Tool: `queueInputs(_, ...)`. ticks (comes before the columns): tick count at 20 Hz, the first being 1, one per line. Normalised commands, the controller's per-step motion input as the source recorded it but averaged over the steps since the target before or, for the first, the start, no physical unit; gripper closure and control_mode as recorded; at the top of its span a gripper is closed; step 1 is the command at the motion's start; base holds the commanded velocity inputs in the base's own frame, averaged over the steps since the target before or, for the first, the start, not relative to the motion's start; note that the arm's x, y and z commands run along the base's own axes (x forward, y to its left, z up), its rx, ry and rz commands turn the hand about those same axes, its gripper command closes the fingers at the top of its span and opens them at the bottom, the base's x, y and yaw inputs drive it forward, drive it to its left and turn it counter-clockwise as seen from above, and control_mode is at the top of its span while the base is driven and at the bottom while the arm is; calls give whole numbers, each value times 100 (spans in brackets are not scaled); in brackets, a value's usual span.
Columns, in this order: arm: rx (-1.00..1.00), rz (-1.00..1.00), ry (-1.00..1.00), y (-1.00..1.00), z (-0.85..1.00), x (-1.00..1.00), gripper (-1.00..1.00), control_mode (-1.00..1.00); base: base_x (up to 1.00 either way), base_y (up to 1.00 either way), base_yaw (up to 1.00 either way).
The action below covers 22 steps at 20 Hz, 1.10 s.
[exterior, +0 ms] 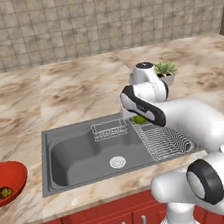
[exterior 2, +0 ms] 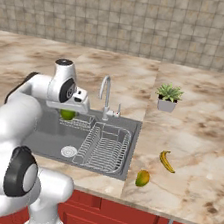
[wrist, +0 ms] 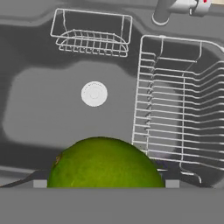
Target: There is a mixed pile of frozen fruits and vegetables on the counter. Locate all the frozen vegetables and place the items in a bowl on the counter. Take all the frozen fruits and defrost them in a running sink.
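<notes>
Left base view first: we see our arm reaching out over the sink (exterior: 79, 154), and a round green item (exterior: 139, 119) peeks out just under the hand, above the wire rack (exterior: 161, 140). At the far left the red bowl (exterior: 7, 180) sits on the counter (exterior: 41, 98) with one darker green piece (exterior: 2, 192) already inside it.

Right base view: the same green item (exterior 2: 67, 114) hangs under our gripper (exterior 2: 70, 109) over the basin, near the chrome tap (exterior 2: 105, 97). Well to the right, on the counter, lie the banana (exterior 2: 167, 161) and the yellow-green oval fruit (exterior 2: 142, 178), close to each other and apart from the sink. A potted plant (exterior 2: 168, 97) stands further back.

Hand view: the green item (wrist: 105, 164) sits between our fingers, whose tips show as small grey stubs at either side of it. The jaws stand wide and appear clamped on it, the drain (wrist: 94, 93) directly beyond.

We judge this item to be a fruit, so it belongs in the wire basket in the sink, not in the bowl. It looks smooth, hard and round, likely slick if frozen, and light. A grip across its widest part suits it best; off-centre it could squirt out. The banana should be taken across its middle, the oval fruit across its short axis.
</notes>
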Motion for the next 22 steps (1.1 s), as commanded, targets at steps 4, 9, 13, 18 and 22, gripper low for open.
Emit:
queueInputs(4, 3, 0, -1, 64, 0, 0, 100, -100, 0, 0, 0)
queueInputs(9, 3, 0, 0, 65, 0, 0, 100, -100, 0, 0, 0)
queueInputs(13, 3, 0, 0, 65, 0, 0, 100, -100, 0, 0, 0)
queueInputs(18, 4, 0, 0, 64, 0, 0, 100, -100, 0, 0, 0)
queueInputs(22, 3, 0, -1, 65, 0, 0, 100, -100, 0, 0, 0)
